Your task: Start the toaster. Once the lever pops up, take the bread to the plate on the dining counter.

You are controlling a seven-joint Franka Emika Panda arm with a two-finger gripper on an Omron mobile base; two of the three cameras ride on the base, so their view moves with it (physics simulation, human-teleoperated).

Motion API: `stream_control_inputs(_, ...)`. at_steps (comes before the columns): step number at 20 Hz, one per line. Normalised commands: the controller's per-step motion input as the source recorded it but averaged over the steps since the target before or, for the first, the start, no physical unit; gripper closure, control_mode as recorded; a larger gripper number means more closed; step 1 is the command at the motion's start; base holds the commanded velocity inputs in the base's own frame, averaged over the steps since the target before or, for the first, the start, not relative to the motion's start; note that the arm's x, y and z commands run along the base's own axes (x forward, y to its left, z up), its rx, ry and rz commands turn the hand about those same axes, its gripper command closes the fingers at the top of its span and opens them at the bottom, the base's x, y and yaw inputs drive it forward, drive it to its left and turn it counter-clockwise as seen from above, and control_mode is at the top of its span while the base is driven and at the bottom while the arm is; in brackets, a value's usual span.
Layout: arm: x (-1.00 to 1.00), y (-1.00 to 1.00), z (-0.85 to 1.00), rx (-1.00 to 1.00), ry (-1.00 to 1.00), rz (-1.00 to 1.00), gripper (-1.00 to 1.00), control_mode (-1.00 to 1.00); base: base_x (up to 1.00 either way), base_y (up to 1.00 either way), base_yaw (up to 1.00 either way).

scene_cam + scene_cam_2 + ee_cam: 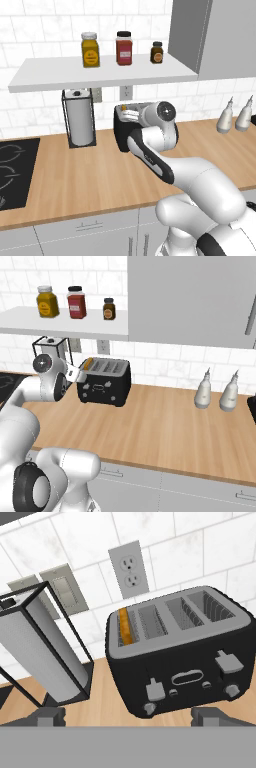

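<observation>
Now facing the toaster

I see the toaster [180, 657] just right of the towel holder [42, 652], below an outlet [129, 569]. Bread [125, 626] sits in its leftmost slot. My gripper [127, 716] gapes wide, holding nothing.

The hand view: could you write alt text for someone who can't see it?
A black four-slot toaster sits on a wooden counter, seen close from above its front, with an orange-brown bread slice in its leftmost slot. A wire-framed paper-towel holder stands to its left, and a wall outlet behind.
</observation>
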Motion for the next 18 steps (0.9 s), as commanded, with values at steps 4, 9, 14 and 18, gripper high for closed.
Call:
stream_control_inputs(4, 0.0, 0.0, 0.0, 0.0, 0.0, 0.0, -1.0, -1.0, 0.0, 0.0, 0.0)
stream_control_inputs(9, 0.0, 0.0, 0.0, 0.0, 0.0, 0.0, -1.0, -1.0, 0.0, 0.0, 0.0)
stream_control_inputs(14, 0.0, 0.0, 0.0, 0.0, 0.0, 0.0, -1.0, -1.0, 0.0, 0.0, 0.0)
stream_control_inputs(18, 0.0, 0.0, 0.0, 0.0, 0.0, 0.0, -1.0, -1.0, 0.0, 0.0, 0.0)
